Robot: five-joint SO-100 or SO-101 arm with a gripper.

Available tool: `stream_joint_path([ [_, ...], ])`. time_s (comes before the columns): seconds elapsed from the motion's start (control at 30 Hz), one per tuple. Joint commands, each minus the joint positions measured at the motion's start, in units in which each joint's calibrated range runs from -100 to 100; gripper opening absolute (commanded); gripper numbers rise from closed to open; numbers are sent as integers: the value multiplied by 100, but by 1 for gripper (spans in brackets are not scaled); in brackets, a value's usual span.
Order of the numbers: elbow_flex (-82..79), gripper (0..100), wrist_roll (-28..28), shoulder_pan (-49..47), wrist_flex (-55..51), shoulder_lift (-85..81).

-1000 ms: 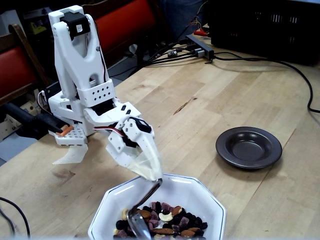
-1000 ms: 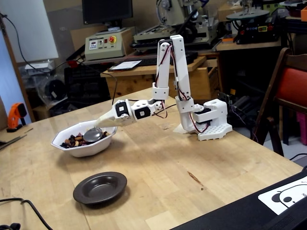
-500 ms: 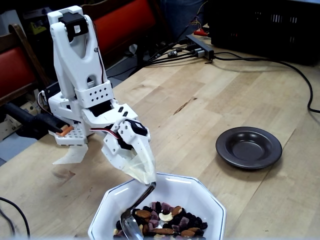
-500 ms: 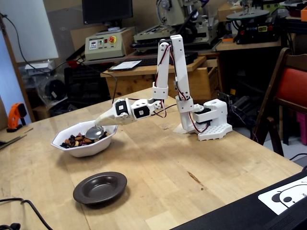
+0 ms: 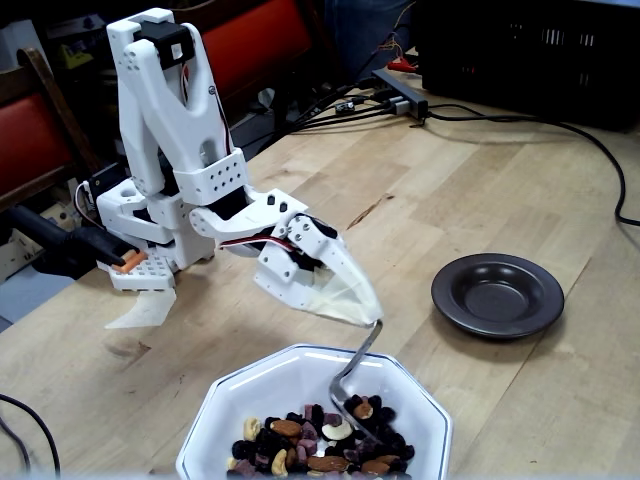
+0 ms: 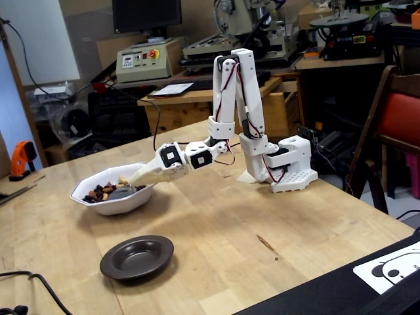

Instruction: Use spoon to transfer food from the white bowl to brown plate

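In both fixed views the white arm reaches down to the white bowl. My gripper is shut on the taped handle end of the spoon. The spoon's thin metal handle curves down into the bowl, and its oval bowl lies among the food, a heap of nuts, raisins and purplish bits. The brown plate sits apart on the wooden table, with no food in it.
The arm's white base stands on the table behind. Black cables and a power strip lie at the far edge in a fixed view. A red chair stands beside the table; a black cable lies near the front corner.
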State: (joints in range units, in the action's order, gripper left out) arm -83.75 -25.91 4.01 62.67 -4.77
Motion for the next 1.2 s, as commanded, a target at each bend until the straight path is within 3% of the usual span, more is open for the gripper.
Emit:
stream_joint_path([
  [0.0,4,2,186,-357,34,-58],
  [0.33,66,2,1192,-461,42,-67],
  [1.17,101,2,2178,428,97,-144],
])
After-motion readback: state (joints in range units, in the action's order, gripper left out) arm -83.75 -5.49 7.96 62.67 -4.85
